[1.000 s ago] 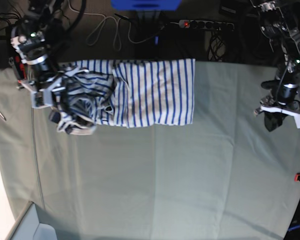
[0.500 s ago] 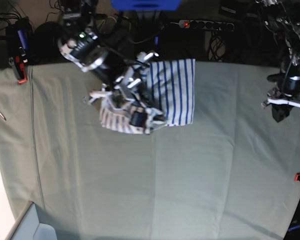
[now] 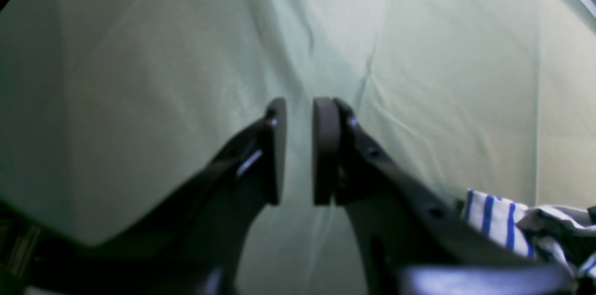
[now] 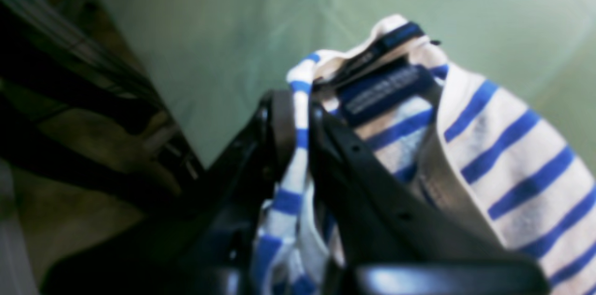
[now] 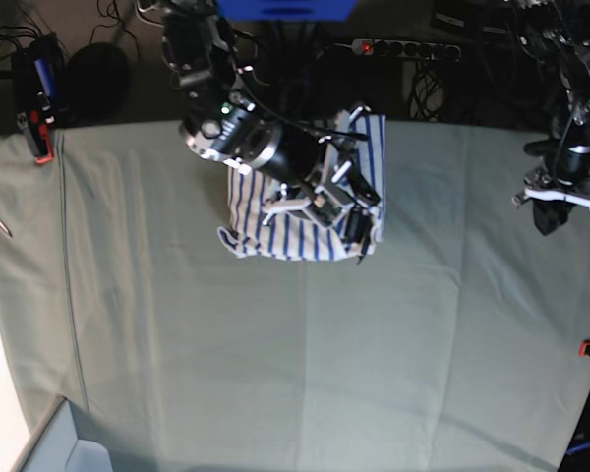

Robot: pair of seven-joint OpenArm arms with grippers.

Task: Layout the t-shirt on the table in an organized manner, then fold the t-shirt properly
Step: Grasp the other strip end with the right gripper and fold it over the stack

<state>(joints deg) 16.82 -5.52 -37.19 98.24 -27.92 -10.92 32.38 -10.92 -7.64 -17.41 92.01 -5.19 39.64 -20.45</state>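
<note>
dark floor (image 5: 128, 59); power strip (image 5: 405, 47)

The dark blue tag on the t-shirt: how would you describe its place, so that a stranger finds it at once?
Start from the pale green table, then the striped t-shirt that the right gripper pinches. The dark blue tag lies inside the neck opening, just beside the gripper's fingers. It is the only solid blue patch among thin stripes.

right pincer (image 4: 300, 139) clamped, left pincer (image 3: 299, 150) slightly parted
</note>
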